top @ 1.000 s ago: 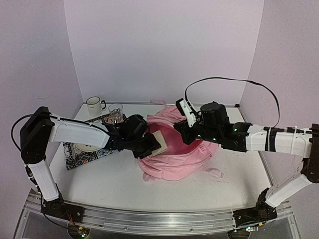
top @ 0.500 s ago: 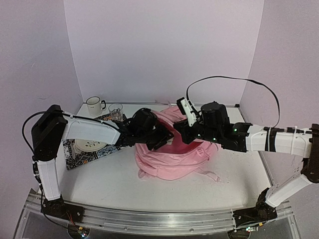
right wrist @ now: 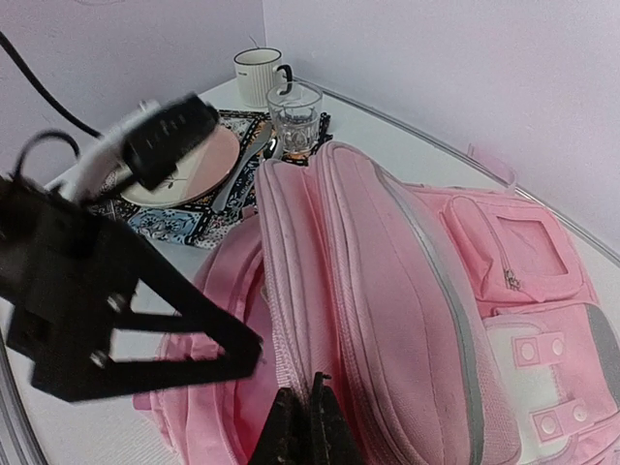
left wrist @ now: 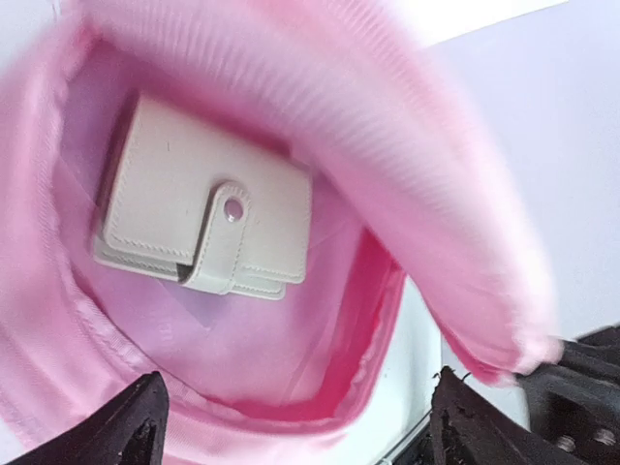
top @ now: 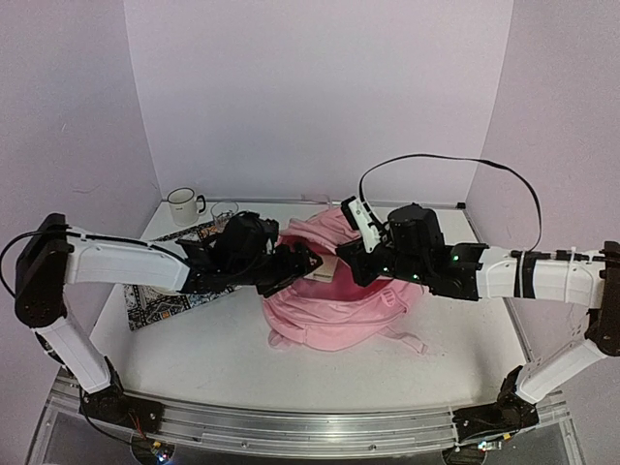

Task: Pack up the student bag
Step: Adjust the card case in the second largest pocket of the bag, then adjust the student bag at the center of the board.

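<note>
Left gripper (left wrist: 297, 392) has released: jaws now spread wide, wallet (left wrist: 203, 208) lying loose inside the bag (left wrist: 436, 194). Right gripper (right wrist: 308, 412), clamped on the bag rim, holds it open. One item judged packed.

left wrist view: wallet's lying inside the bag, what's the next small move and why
Probably draw the left gripper back out of the student bag. Its jaws stand wide with nothing between them, and the beige wallet lies loose inside, so it looks delivered. The right gripper, shut on the bag's rim, holds the mouth open.
</note>
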Tool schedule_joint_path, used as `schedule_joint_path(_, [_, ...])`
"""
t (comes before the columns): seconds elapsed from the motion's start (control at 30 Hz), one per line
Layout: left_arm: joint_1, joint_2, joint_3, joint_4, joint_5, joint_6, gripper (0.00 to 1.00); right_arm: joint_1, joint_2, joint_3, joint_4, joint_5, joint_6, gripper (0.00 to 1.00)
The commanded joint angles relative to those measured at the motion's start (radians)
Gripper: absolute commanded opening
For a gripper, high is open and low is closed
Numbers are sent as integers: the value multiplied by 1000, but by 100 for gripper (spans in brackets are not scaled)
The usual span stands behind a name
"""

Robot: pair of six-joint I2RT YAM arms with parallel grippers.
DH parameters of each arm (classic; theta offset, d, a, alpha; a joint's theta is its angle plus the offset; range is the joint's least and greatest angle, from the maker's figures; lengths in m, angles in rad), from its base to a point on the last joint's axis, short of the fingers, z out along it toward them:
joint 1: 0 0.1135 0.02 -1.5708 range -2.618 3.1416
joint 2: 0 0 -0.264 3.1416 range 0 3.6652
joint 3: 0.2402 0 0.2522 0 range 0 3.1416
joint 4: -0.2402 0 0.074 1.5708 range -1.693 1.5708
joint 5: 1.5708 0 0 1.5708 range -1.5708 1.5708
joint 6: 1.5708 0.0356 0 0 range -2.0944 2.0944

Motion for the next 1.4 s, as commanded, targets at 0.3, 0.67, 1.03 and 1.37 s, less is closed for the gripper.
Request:
schedule_joint_path(0.3, [197,-260,-101,-125,-92,179,98,1,-9,-79,-89,27,53,0])
schedule_joint_path(0.67, [322,34,91,-130,137,241,95,-75,32,-102,-256,78,245,0])
schedule_joint_path(1.03, [308,276,163,58,403,141,76,-112,-1,-126,-269,172,264,0])
schedule_joint_path(1.37, [166,208,54,111,340,80,10,-181,46,-102,-271,235,252,0])
